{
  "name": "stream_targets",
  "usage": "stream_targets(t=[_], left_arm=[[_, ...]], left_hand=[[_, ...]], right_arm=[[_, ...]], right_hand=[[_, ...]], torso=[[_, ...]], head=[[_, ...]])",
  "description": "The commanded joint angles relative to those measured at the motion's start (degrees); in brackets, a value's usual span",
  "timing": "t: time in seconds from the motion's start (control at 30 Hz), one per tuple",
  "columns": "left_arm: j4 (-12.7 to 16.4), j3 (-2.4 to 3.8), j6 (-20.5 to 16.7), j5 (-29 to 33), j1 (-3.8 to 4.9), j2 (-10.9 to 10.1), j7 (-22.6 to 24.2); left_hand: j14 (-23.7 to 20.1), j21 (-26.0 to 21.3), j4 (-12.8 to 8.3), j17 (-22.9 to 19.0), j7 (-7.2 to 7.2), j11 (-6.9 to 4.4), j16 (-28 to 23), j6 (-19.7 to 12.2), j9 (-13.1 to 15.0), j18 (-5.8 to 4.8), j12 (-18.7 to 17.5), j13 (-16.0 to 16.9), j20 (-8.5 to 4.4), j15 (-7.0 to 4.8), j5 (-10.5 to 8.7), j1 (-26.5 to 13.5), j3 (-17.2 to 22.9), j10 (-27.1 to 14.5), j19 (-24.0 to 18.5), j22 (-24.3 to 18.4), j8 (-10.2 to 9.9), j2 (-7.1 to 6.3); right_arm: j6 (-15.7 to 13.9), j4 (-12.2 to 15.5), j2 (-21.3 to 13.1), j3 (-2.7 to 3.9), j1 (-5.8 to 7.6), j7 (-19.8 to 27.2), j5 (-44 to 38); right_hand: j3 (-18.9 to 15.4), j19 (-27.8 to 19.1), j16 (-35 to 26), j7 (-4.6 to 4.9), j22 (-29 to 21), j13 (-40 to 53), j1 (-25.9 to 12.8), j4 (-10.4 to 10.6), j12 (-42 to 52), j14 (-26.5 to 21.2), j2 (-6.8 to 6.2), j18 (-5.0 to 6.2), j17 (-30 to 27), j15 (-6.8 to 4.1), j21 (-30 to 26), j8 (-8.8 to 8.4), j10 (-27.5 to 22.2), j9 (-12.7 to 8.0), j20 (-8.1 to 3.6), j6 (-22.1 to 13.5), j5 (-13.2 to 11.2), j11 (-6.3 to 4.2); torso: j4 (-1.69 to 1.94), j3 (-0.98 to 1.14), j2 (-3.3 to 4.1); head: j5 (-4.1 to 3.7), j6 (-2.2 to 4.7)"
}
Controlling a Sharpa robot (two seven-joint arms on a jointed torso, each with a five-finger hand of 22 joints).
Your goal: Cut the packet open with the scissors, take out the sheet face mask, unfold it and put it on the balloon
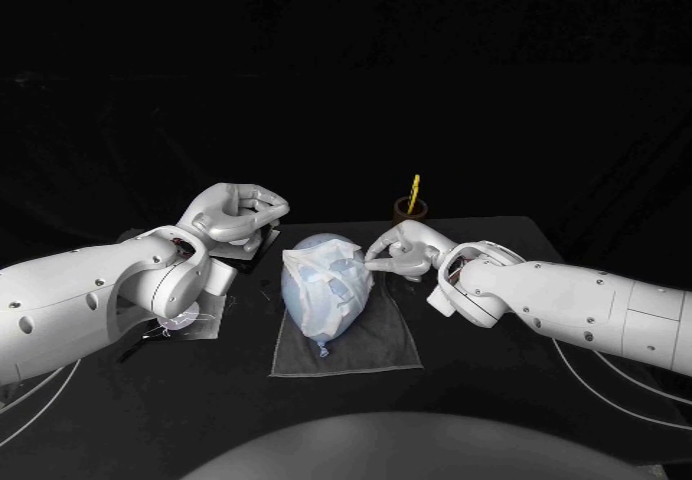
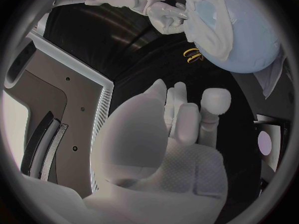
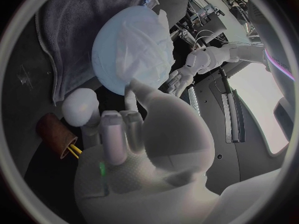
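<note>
A pale blue balloon [image 1: 310, 305] lies on a grey cloth [image 1: 378, 348] at the table's middle. The white sheet mask [image 1: 329, 268] is draped over its upper part, wrinkled. My right hand [image 1: 398, 249] is at the balloon's right side, thumb and index finger pinching the mask's edge while the other fingers [image 3: 116, 132] stay curled. My left hand [image 1: 235, 212] hovers to the left of the balloon, apart from it, fingers [image 2: 182, 112] curled in on nothing. The balloon [image 2: 249, 40] and my right hand [image 2: 163, 15] also appear in the left wrist view.
Yellow-handled scissors [image 1: 414, 188] stand in a brown holder [image 1: 411, 210] just behind my right hand. A pale crumpled wrapper [image 1: 188, 322] lies on the table under my left forearm. A dark flat box [image 1: 240, 262] sits left of the balloon.
</note>
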Motion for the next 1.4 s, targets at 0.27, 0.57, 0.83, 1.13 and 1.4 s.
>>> stream_targets(t=[0.27,0.57,0.83,1.13,1.4], left_arm=[[0.1,0.07,0.8,0.3,-0.03,0.1,0.7],[0.1,0.07,0.7,0.3,-0.03,0.1,0.7],[0.0,0.07,0.7,0.3,-0.03,0.1,0.8],[-0.1,0.07,0.8,0.3,-0.03,0.3,0.8],[0.0,0.07,0.8,0.3,-0.03,0.3,0.8]], left_hand=[[0.5,0.4,-0.1,0.1,0.01,-0.15,0.4,0.1,-0.1,-1.15,0.4,0.1,-0.19,0.04,0.11,-0.3,0.4,-0.5,0.4,0.0,-0.3,0.07],[0.5,0.5,-0.1,0.2,0.01,-0.16,0.4,0.1,-0.1,-1.15,0.5,0.2,-0.19,0.04,0.12,-0.1,0.6,-0.6,0.4,0.1,-0.3,0.1],[0.5,0.5,-0.1,0.3,0.02,-0.15,0.5,0.1,-0.1,-1.16,0.5,0.2,-0.18,0.04,0.11,-0.1,0.7,-0.6,0.4,0.1,-0.3,0.13],[0.6,0.5,-0.1,0.5,0.03,-0.15,0.5,0.1,-0.1,-1.15,0.5,0.2,-0.18,0.05,0.11,-0.1,0.7,-0.6,0.3,0.1,-0.3,0.12],[0.6,0.5,-0.1,0.5,0.05,-0.13,0.5,0.1,-0.2,-1.13,0.5,0.2,-0.18,0.05,0.11,-0.1,0.7,-0.7,0.3,0.0,-0.3,0.09]], right_arm=[[-7.3,0.6,-0.1,0.02,-0.1,2.2,-0.9],[-11.1,1.3,-0.8,0.16,-0.12,3.0,-0.3],[-10.8,0.8,-1.1,0.34,-0.11,4.9,4.7],[-6.7,-0.3,0.6,0.51,-0.05,5.1,6.4],[-5.0,-0.8,2.0,0.54,-0.04,5.2,6.5]], right_hand=[[1.5,0.1,0.3,-1.81,0.5,15.1,-1.2,0.2,0.2,6.0,2.12,0.18,15.1,-1.75,0.6,3.38,6.1,2.1,-1.69,1.9,-0.1,-1.96],[3.7,0.2,0.3,-1.94,0.9,15.1,-1.3,-0.4,0.2,6.0,2.81,0.06,15.1,-2.06,0.8,5.51,6.1,4.0,-2.14,1.4,-0.1,-2.19],[2.5,-0.3,0.3,1.69,0.3,15.1,-5.8,1.3,0.2,6.0,0.5,-0.1,15.1,0.15,-0.3,1.12,6.1,3.5,-0.95,-7.6,-0.1,0.78],[-0.2,-0.6,0.3,4.21,0.2,15.1,-7.2,2.9,0.2,6.0,-1.14,-0.09,15.1,2.41,-0.6,-3.33,6.1,1.6,1.08,-11.7,-0.1,3.18],[-0.6,-0.6,0.3,4.47,0.3,15.1,-6.4,2.7,0.2,6.0,-1.13,0.02,15.1,2.68,-0.5,-4.08,6.1,1.2,1.52,-11.9,-0.1,3.44]], torso=[[0.0,-0.01,0.0],[-0.02,-0.02,-0.06],[-0.06,0.03,-0.02],[0.01,-0.02,0.0],[0.04,-0.08,0.05]], head=[[-0.04,0.0],[-0.1,0.0],[-0.06,0.0],[-0.21,0.0],[-0.07,0.0]])
